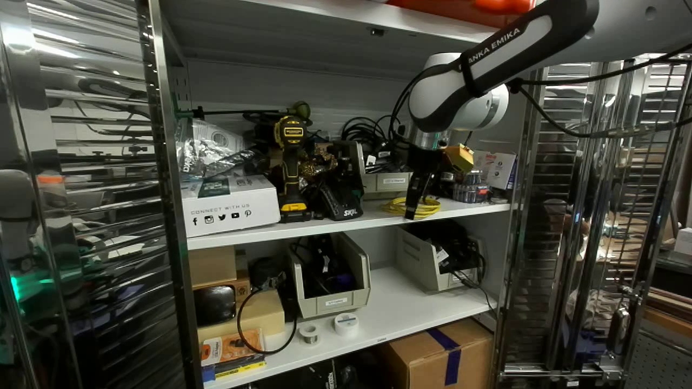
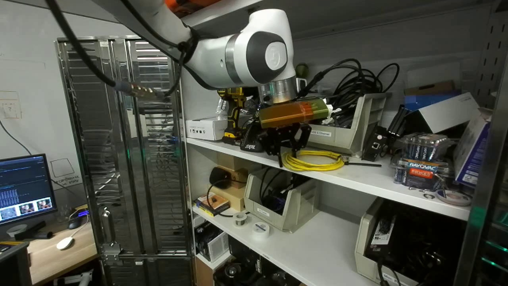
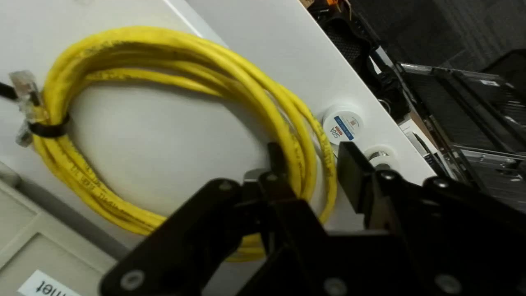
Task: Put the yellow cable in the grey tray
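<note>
Black fingers (image 3: pixel 353 174) of the gripper (image 3: pixel 314 164) occupied the foreground of the wrist view, set about one side of the yellow cable (image 3: pixel 96 189): one reached inside the coil, while its partner stood outside, beyond the front edge of the white, shelf-like table (image 3: pixel 135 139). They stood apart at a moderate spread, several strands running loosely between them with spaces showing among the strands. The coil, bound near its clear plugs (image 3: pixel 26 86) by a dark band (image 3: pixel 49 129), lay on the table, its near side overhanging the edge. Just behind it, across a bare strip of table, stood the grey tray (image 2: pixel 341 139), labelled in part "Ethernet" and heaped with black cables (image 2: pixel 359 81). In both exterior views the white arm (image 2: pixel 274 51) extended above the coil. Along the same table stood a black-and-yellow drill (image 1: pixel 292 162) and a pack of Rayovac batteries (image 2: pixel 420 171).
</note>
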Controlling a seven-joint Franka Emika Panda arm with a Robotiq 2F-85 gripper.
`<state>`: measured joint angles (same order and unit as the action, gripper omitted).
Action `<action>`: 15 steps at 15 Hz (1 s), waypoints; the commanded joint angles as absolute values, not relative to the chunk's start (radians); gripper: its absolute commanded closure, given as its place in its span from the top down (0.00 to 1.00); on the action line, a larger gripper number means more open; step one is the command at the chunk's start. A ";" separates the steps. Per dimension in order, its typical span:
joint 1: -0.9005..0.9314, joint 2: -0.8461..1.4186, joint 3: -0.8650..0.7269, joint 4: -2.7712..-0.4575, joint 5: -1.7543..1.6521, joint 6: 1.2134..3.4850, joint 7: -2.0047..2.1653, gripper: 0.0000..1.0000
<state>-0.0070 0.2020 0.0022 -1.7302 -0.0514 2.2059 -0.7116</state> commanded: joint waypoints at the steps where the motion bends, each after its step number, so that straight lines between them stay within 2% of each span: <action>1: -0.026 0.173 0.011 -1.729 -0.056 2.153 -0.726 0.15; 3: -0.032 0.154 0.006 -1.748 -0.061 2.124 -0.725 0.11; 4: -0.035 0.146 0.004 -1.758 -0.061 2.112 -0.717 0.16; 7: -0.044 0.100 -0.006 -1.809 -0.063 2.107 -0.684 0.17; 15: -0.009 -0.178 0.006 -2.095 -0.056 2.423 -0.644 0.13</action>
<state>-0.0324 -0.0381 -0.0001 -1.9630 -0.0541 2.2896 -0.6830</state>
